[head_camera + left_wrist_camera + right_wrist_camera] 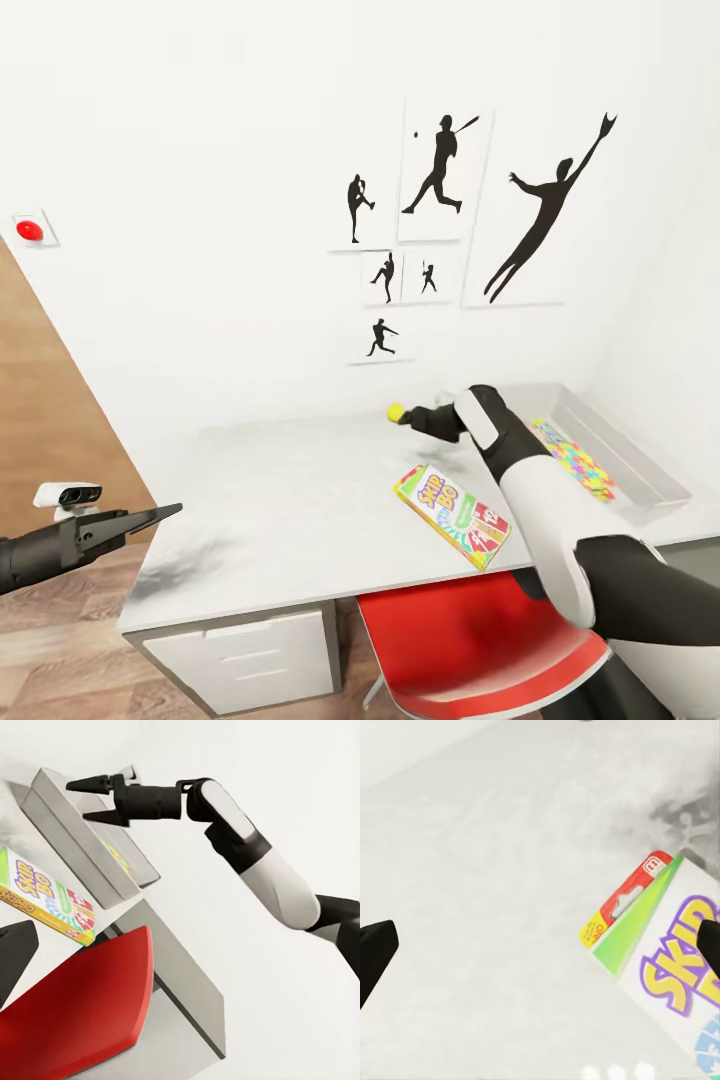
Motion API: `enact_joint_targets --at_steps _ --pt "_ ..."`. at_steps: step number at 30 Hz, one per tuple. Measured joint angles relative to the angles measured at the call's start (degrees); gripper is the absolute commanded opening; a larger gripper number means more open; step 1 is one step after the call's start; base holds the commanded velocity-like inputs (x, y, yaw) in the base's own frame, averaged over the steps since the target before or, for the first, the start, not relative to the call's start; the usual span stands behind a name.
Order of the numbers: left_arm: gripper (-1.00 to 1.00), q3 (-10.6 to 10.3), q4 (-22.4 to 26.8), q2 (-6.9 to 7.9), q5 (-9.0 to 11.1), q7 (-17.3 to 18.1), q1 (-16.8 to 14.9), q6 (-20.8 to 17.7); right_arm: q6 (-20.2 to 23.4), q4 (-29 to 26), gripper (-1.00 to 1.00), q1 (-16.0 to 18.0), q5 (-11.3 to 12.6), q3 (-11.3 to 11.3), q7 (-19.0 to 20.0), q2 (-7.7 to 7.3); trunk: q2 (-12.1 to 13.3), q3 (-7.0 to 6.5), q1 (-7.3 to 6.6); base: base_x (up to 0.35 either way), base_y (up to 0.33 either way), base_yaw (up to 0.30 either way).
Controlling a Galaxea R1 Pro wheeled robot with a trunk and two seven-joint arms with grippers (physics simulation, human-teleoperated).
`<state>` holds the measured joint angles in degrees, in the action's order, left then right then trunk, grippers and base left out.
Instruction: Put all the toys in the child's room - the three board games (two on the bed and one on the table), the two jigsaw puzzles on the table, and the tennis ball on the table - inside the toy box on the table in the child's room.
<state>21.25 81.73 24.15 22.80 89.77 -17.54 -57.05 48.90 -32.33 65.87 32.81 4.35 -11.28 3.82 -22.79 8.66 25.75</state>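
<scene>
Right arm (540, 500) reaches up over the desk (290, 500) toward 11 o'clock, forearm stretched out, wrist bent. Right gripper (412, 418) sits at the desk's far side next to the tennis ball (396, 410); from the head view I can't tell whether they touch. In the left wrist view the right gripper (101, 799) shows jaws apart, nothing between them.

Skip-Bo board game (452, 516) lies flat on the desk, near edge, just at 9 o'clock of the right forearm.

Toy box (640, 470) at the desk's 3 o'clock end, with a jigsaw puzzle (572, 458) lying in it.

Left gripper (150, 518) held low off the desk's 9 o'clock end, roughly level, pointing to 3 o'clock; jaws look open, empty.

Red chair (480, 640) tucked under the near edge.
</scene>
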Motion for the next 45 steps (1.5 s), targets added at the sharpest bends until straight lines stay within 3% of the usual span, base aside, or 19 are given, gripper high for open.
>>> enact_joint_targets --at_steps 17,45 --pt "1.00 0.0 0.0 0.07 0.0 0.0 0.0 0.0 -0.1 2.4 1.00 1.1 -0.3 -0.2 -0.1 -0.12 0.0 0.14 0.00 0.077 0.000 0.000" --pt "1.00 0.1 0.0 0.09 0.0 0.0 0.0 0.0 -1.3 2.7 1.00 1.2 -0.5 -0.3 -0.6 -0.79 0.0 2.68 0.00 0.001 0.000 0.000"
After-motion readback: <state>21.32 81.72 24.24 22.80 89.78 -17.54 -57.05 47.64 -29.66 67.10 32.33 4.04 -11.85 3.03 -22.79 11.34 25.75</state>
